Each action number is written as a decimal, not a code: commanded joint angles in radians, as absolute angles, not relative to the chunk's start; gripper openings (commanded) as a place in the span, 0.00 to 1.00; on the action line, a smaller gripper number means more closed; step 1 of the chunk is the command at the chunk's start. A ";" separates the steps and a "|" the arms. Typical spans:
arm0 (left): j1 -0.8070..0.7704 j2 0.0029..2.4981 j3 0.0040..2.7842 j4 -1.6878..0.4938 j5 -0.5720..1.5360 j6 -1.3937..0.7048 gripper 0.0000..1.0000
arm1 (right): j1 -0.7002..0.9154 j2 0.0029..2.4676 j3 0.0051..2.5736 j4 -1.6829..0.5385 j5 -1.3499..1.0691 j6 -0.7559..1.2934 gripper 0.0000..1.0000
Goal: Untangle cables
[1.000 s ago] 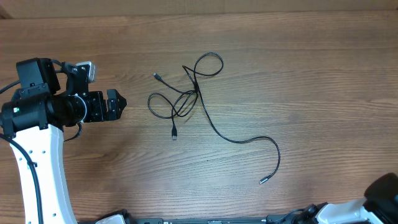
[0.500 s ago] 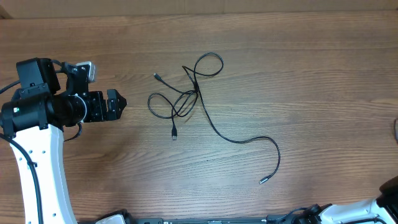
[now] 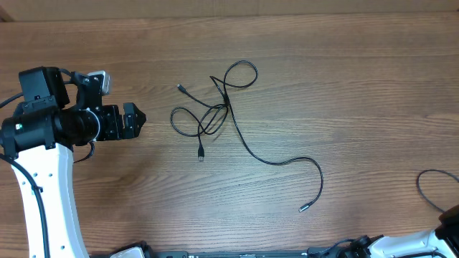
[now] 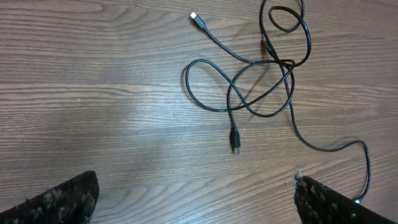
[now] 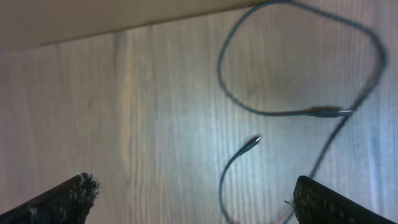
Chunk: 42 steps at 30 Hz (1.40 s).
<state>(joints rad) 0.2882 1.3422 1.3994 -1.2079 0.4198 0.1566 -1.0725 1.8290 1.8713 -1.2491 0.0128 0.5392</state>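
Note:
A tangle of thin black cables (image 3: 215, 107) lies mid-table, with one long tail running to a silver tip (image 3: 303, 208). My left gripper (image 3: 136, 120) hovers to the left of the tangle, open and pointing at it. In the left wrist view the tangle (image 4: 261, 81) sits ahead of the wide-apart fingers (image 4: 62, 199), and nothing is between them. Another cable (image 3: 430, 188) loops at the table's right edge. The right wrist view shows this loop (image 5: 298, 62), blurred, with a plug end (image 5: 252, 143). My right gripper (image 5: 196, 193) is open above it and grips nothing.
The wooden table (image 3: 344, 86) has its far edge (image 3: 229, 16) near the top of the overhead view. The left arm's white link (image 3: 43, 186) takes up the left side. Part of the right arm (image 3: 448, 229) shows at the bottom right corner.
A cable loop has come into view on the table at the right edge, where one second ago there was none. The tangle and the left arm have not moved.

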 commanded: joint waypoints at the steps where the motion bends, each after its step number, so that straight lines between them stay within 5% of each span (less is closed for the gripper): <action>1: 0.288 1.337 1.410 -1.207 0.438 0.146 1.00 | -1.071 1.826 1.868 -1.246 -0.131 0.461 1.00; 11: 0.288 1.337 1.410 -1.207 0.438 0.146 1.00 | -0.916 1.826 1.864 -1.305 -0.268 0.330 1.00; 42: 0.288 1.337 1.410 -1.207 0.438 0.146 1.00 | 0.292 2.040 1.863 -1.113 -0.264 0.279 1.00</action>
